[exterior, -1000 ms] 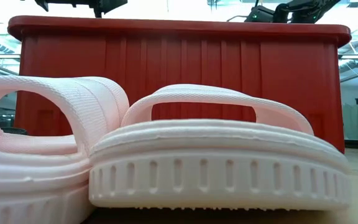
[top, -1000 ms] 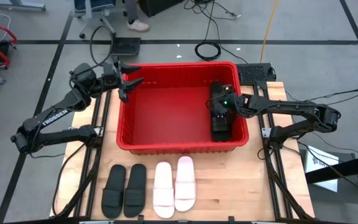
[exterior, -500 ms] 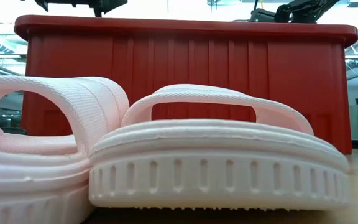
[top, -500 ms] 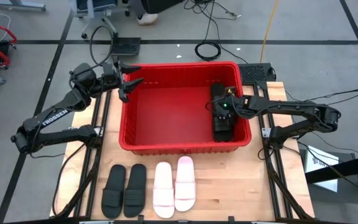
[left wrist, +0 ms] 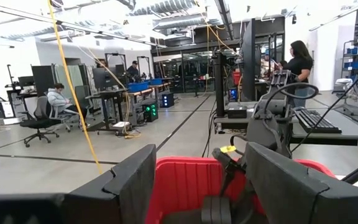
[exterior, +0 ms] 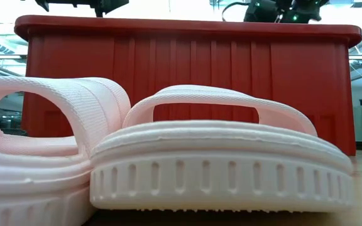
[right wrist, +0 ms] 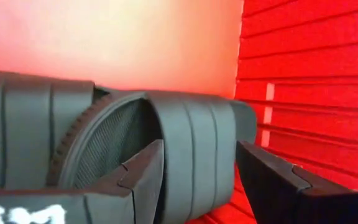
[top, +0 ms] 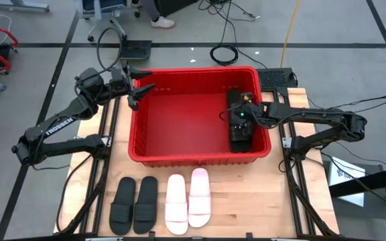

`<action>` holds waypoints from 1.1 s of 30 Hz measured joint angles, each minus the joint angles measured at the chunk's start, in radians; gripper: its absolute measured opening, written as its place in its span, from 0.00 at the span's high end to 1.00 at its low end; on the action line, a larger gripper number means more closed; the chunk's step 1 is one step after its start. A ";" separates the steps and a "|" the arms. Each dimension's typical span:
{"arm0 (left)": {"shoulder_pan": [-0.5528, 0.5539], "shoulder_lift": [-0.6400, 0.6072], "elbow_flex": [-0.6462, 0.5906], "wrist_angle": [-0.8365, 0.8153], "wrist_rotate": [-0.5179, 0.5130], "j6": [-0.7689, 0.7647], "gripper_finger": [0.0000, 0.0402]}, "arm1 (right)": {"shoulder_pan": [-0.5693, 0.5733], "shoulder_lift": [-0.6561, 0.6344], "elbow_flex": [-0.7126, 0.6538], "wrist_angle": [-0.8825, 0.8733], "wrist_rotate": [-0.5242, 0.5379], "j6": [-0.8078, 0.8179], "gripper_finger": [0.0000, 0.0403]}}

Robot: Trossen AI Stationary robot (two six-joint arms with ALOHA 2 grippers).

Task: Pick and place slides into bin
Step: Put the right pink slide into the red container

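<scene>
Since one second ago the bin (top: 179, 114) has shifted slightly toward the right of the high view; over the last half second it has stayed put. The right gripper (top: 238, 118) remains inside the bin at its right wall, and in the low view its arm now shows further left above the rim than before. Judgement: a deposit is finishing, and the nudge to the bin is minor.

The right wrist view shows the gripper's fingers (right wrist: 143, 176) apart, straddling the strap of a black slide (right wrist: 191, 155) without clamping it. That slide lies against the right inner wall, with another black slide just beside it.

The left gripper (top: 141, 84) hangs over the bin's upper-left corner in the high view, fingers apart and empty.

Four slides wait on the table (top: 280, 201) at lower centre of the high view: a black pair (top: 134, 204) at left and a white pair (top: 187, 199) at right, side by side, straps up, close in front of the bin. Judgement: two of six are binned.

The slides are moulded, with a wide ribbed strap and grooved sole edge. The bin is red, with a thick rim.
</scene>
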 joint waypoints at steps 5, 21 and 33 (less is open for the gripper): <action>0.000 0.000 0.000 0.000 -0.001 -0.001 0.37 | 0.003 0.000 0.003 0.043 0.008 -0.025 0.52; -0.038 -0.043 -0.001 -0.033 -0.002 -0.005 0.37 | 0.081 -0.076 0.003 0.254 0.089 -0.049 0.54; -0.255 -0.053 0.000 -0.107 -0.086 0.041 0.37 | 0.195 -0.210 0.003 0.438 0.089 -0.020 0.54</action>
